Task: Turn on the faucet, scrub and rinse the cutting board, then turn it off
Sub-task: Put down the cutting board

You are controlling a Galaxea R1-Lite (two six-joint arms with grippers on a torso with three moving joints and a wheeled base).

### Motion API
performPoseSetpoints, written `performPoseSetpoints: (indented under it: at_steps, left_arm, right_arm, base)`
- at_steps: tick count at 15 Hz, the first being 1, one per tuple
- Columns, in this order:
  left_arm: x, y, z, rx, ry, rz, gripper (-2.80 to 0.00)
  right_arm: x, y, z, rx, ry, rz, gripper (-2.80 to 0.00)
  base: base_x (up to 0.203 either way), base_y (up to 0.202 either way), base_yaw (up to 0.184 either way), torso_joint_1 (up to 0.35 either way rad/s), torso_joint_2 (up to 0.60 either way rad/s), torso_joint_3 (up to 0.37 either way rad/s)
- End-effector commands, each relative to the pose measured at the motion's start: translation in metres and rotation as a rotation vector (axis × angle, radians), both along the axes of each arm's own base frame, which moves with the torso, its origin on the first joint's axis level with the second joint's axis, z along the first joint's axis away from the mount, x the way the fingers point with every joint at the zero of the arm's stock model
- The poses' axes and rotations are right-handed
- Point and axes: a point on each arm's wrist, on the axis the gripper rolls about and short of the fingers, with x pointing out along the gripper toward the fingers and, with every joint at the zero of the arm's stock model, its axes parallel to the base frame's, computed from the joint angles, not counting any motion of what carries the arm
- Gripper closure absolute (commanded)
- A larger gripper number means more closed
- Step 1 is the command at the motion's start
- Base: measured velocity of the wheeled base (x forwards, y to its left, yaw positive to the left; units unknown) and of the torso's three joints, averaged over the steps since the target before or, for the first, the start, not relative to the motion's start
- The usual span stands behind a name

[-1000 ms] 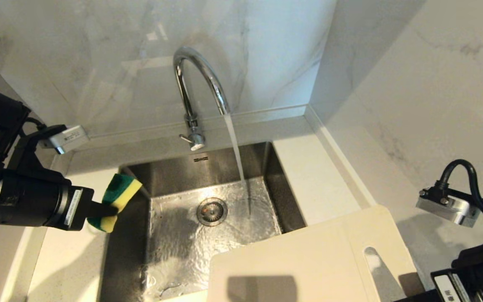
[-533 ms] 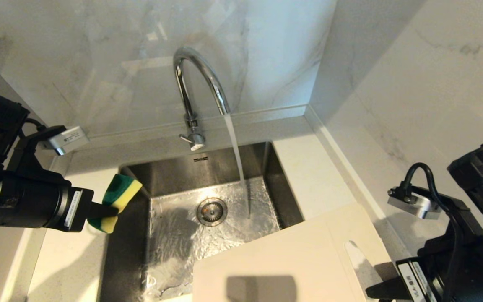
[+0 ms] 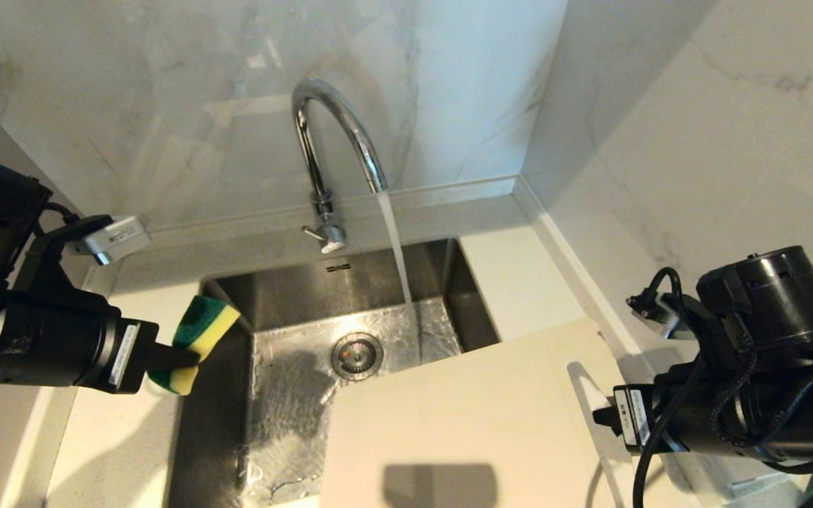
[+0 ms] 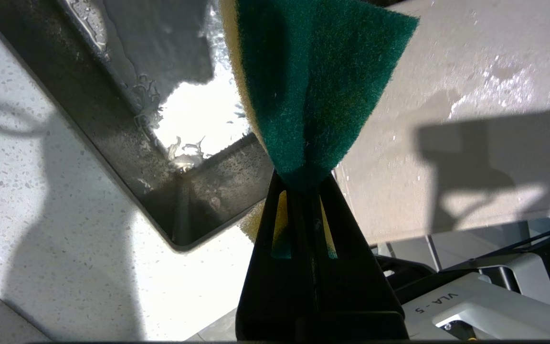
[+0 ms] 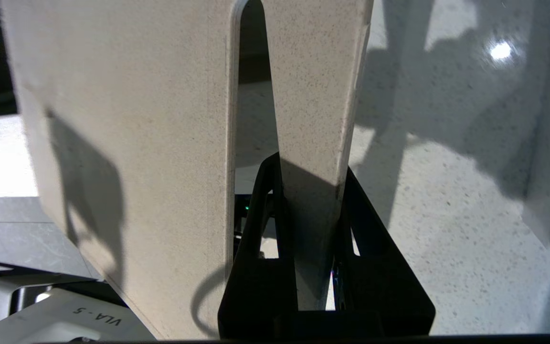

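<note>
A: What am I looking at on your side?

B: I'm holding the left gripper [image 3: 170,358] off the left rim of the sink [image 3: 477,303], its fingers pinched hard onto a green-and-yellow sponge [image 3: 198,342]. The sponge is sticking out past the fingertips, over the sink's left wall.

A: And the right one?

B: I'm gripping the cutting board [image 3: 463,423] with the right gripper [image 5: 306,191]. In the right wrist view its two black fingers are closing on the strip between the slot handle [image 5: 251,86] and the board's outer edge, one finger inside the slot, one outside. The board is reaching away from that hand toward the left gripper, covering the near right part of the sink.

A: Water?

B: The faucet [image 3: 332,134] is running beyond both hands, at the back of the sink. The stream [image 3: 396,247] is falling just past the board's far edge, near the drain [image 3: 356,355].
</note>
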Motion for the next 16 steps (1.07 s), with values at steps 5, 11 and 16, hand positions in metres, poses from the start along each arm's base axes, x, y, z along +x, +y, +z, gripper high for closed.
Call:
performPoseSetpoints:
  at_steps: [5,11,16]
  left_arm:
    - [0.002,-0.001,-0.003,0.009,0.013,0.001,0.00]
    - [0.003,-0.004,-0.005,0.017,0.018,-0.008,0.00]
    - [0.004,-0.007,-0.007,0.026,0.022,-0.017,0.00]
  right_arm:
    - [-0.004,-0.012,-0.025,-0.014,0.080,-0.041,0.00]
    - [-0.008,-0.013,-0.068,-0.017,0.103,-0.049,0.00]
    - [0.016,-0.012,-0.086,0.008,0.076,-0.080,0.00]
  base:
    - [0.000,0.000,0.000,0.000,0.00,0.000]
    - [0.000,0.000,0.000,0.000,0.00,0.000]
    - [0.000,0.000,0.000,0.000,0.00,0.000]
